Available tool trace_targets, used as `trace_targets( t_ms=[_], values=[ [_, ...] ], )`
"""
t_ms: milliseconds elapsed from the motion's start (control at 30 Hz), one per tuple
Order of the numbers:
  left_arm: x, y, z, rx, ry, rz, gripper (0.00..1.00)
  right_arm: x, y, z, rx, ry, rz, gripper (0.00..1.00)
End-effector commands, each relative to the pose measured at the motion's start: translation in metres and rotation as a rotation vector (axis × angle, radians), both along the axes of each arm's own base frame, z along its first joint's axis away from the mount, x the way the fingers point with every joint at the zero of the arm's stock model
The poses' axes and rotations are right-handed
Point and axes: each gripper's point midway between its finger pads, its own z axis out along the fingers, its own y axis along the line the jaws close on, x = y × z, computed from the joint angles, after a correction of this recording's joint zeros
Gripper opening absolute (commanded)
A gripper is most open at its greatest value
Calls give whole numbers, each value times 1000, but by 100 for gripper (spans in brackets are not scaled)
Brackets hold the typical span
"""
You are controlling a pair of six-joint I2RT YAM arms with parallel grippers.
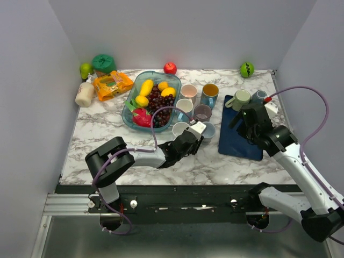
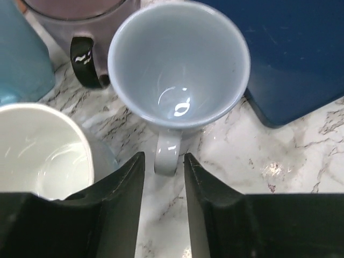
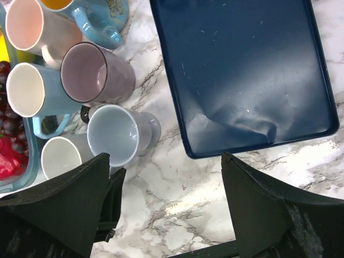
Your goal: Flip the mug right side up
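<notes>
item: pale grey-blue mug (image 2: 177, 64), standing mouth up on the marble counter (image 1: 107, 145). it sits at the near right corner of a cluster of mugs, just left of the dark blue mat (image 3: 242, 70).

views:
- the left wrist view alone looks straight down into the mug. it shows a bare glossy inside and the handle pointing near, toward the camera.
- the top view alone gives the whole layout: a fruit tray (image 1: 129, 113) left of the cluster, a green mug (image 1: 240, 98) at the far end of the mat, and walls closing the counter on the left, right and far sides.
- the right wrist view alone shows most of the mat, with a crease toward its near edge, and the cluster seen from the right.

left claw (image 2: 164, 161): jaws slightly parted, with the end of the mug's handle at the gap between the fingertips. thin slivers of counter show on either side of the handle, so no clamp is seen. nothing held.

right claw (image 3: 164, 161): jaws spread wide with nothing between them. it hangs above the mat, right of the mug and apart from it.

neighbours:
- white mug (image 2: 37, 150): just left of the mug, beside the left claw's finger.
- purple mug (image 2: 80, 11): just beyond the mug, its dark handle close to the mug's rim.
- the mat's near corner: just to the right.

open room: bare marble lies near of the cluster and near of the mat. the far and left sides of the mug are crowded.
</notes>
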Motion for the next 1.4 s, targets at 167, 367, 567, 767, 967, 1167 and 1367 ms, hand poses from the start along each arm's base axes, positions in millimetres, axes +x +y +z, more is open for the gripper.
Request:
trace_targets(
  t_ms=[167,367,567,767,967,1167,1367],
  values=[
    [-4,7,27,-16,-26,27,69,4,-20,-18,-36,78,-34,91],
    [-11,4,77,-97,-50,-13,81,25,-47,-28,-87,123,-100,92],
    [-18,28,113,-79,-124,-11,86,71,-49,-43,-95,164,-188,92],
    [-30,47,147,-78,-142,-36,93,129,-39,-60,-91,200,-261,94],
    [-42,59,173,-113,-121,-69,96,178,-35,-72,-86,183,-343,94],
    [-51,70,194,-158,-105,-83,99,209,-39,-99,-118,200,-433,93],
    [-48,77,203,-158,-103,-80,99,226,-44,-108,-135,169,-494,93]
  ],
)
